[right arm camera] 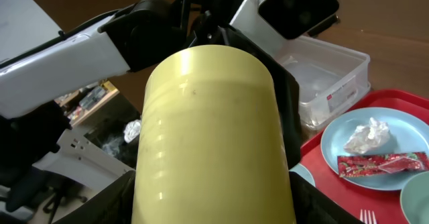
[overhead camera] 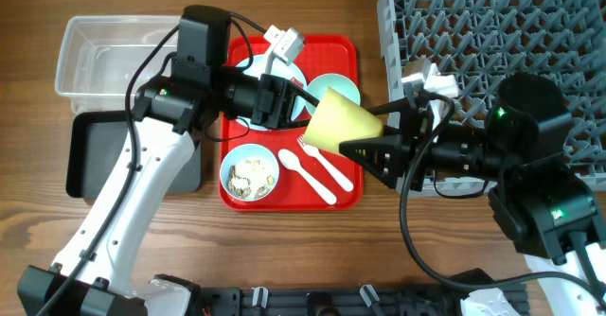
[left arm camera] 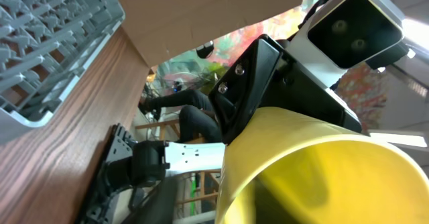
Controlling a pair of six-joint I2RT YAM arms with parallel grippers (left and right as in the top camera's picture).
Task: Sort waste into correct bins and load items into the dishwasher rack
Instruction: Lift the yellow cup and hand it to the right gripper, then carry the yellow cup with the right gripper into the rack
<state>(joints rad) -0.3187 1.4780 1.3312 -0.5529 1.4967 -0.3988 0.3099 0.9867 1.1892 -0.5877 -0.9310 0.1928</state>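
- Cup (right arm camera: pixel 211 137), yellow-green, fills the right wrist view: it lies on its side in the air, and the right end effector (overhead camera: pixel 367 141) clamps it, with dark fingers (right arm camera: pixel 312 207) against both flanks.
- Right arm reaches leftward from beside the dishwasher rack (overhead camera: pixel 492 23), its forearm roughly level over the surface.
- Left arm stretches rightward across the red tray (overhead camera: pixel 346 51). The left end effector (overhead camera: pixel 284 103) meets the cup's far end, but the cup hides its fingers, so I cannot tell whether they grip.
- Farther off, the plate (right arm camera: pixel 348 158) carries the wrapper (right arm camera: pixel 382 162) and tissue (right arm camera: pixel 367 135), and the left arm cuts off part of the clear tub (right arm camera: pixel 328 76).
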